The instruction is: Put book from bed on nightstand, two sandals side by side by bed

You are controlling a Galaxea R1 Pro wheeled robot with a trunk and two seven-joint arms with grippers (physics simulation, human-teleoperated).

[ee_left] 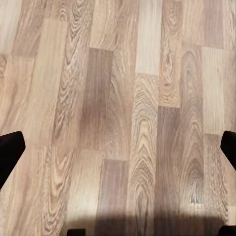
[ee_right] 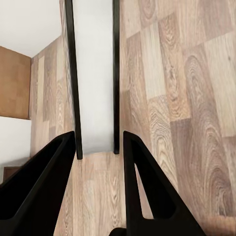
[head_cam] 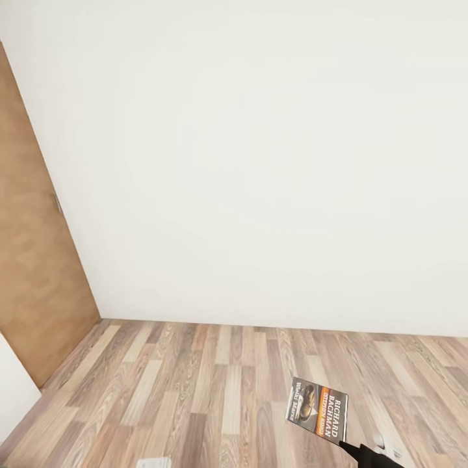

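Item: thin dark grey paperback book with orange band and white lettering (head_cam: pixel 318 409), held up over the light brown wood-plank floor (head_cam: pixel 214 390), near right.

Right gripper (ee_right: pixel 101 150): black fingers (ee_right: pixel 46 182) closed on the book's lower edge, pale page edge between dark covers. Left gripper (ee_left: pixel 118 147): fingers spread wide, holding nothing, only floor planks between them. Far: plain white wall (head_cam: pixel 260 162). Left: brown wood panel (head_cam: pixel 32 260). Book stands upright, tilted slightly, cover facing the viewer.
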